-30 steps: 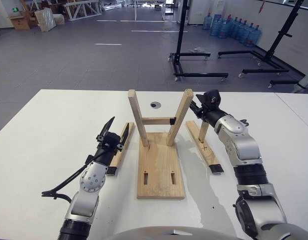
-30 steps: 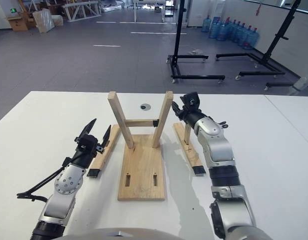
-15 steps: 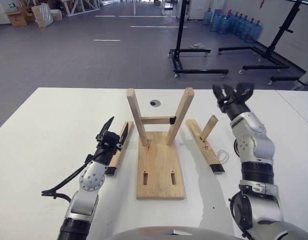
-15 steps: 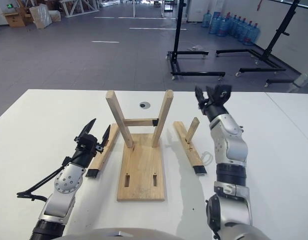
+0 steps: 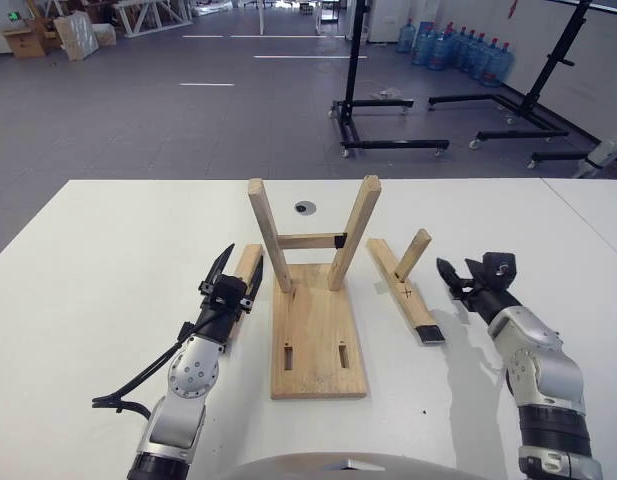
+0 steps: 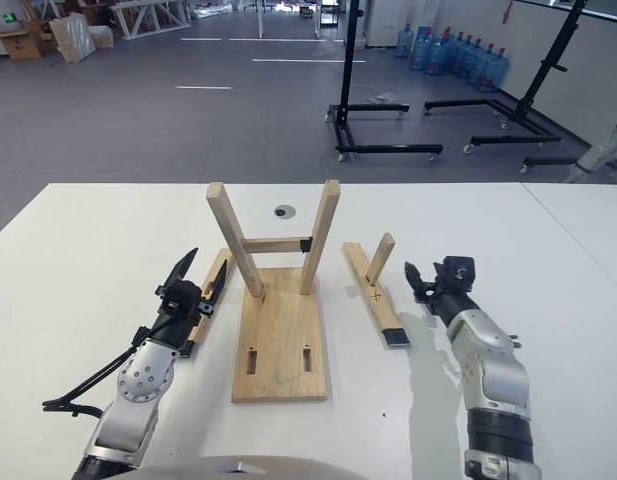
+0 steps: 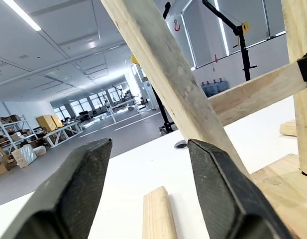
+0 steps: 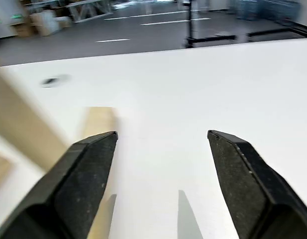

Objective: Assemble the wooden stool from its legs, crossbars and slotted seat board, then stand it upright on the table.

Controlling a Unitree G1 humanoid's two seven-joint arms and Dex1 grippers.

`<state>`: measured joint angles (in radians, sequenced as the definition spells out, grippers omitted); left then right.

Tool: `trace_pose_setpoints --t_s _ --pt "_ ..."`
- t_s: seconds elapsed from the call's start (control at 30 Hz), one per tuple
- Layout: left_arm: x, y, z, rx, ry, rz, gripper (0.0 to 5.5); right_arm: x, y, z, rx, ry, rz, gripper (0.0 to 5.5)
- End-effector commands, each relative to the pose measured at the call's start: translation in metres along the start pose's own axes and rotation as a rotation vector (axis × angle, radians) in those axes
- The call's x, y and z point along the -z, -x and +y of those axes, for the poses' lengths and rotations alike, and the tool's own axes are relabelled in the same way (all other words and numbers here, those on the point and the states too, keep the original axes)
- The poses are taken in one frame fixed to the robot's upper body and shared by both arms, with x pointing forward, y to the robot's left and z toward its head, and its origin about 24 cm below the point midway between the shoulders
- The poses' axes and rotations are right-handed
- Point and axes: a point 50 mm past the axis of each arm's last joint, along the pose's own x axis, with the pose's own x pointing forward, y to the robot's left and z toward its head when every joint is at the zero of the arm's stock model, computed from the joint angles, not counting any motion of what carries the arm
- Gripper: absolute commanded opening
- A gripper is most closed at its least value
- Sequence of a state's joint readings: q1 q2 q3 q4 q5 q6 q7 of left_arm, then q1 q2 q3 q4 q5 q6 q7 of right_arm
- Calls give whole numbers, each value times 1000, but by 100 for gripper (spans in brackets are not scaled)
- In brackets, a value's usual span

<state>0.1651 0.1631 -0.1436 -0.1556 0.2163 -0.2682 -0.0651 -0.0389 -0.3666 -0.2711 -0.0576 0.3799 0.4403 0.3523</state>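
Right tool (image 5: 462, 276) dropped beside loose legs (image 5: 404, 291), released, left tool (image 5: 241, 266) released, pale seat board (image 5: 318, 345) holding upright legs (image 5: 269, 236)

The seat board (image 5: 318, 340) is pale bare wood, smooth and dull, and the 2 legs (image 5: 271, 235) stuck in it are the same wood. The table (image 5: 88, 260) top is white, smooth and a bit shiny. The left gripper (image 7: 149, 149) has black fingers (image 7: 68, 199) with a fine rough, dull skin.

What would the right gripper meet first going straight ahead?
Probably nothing soon: the right gripper, open, frames bare table. The loose leg lies just beside one finger's line and might get clipped; depth is unclear.
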Motion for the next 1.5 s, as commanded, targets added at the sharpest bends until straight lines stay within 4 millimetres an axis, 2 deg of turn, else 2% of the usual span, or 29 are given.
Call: trace_pose_setpoints --t_s 0.03,0.17,0.37,0.73,1.0,1.13,1.23,1.3,1.43,1.5 --pt "-1 6 -7 13 -5 12 278 -8 5 9 -82 39 61 398" --pt "-3 8 -9 -3 4 18 278 -3 10 19 -119 46 176 405" --pt "-3 9 -6 -15 4 26 278 12 13 21 -103 115 311 405" --pt "-2 9 -6 -14 0 31 278 30 5 38 -146 180 483 405" --pt "-1 12 -7 -28 5 41 278 38 9 37 -135 161 558 285" --pt "-1 10 -7 -42 15 39 278 39 11 35 -132 143 567 207" --pt "-1 10 -5 -43 114 51 278 27 0 34 -119 98 438 203" --pt "-4 12 -5 -2 235 47 278 3 -13 36 -222 -3 212 203" --pt "-12 11 -4 186 426 6 278 -12 -22 7 -221 -172 -36 203" --pt "-16 9 6 225 512 -31 278 -29 -24 5 -303 -270 -174 203"
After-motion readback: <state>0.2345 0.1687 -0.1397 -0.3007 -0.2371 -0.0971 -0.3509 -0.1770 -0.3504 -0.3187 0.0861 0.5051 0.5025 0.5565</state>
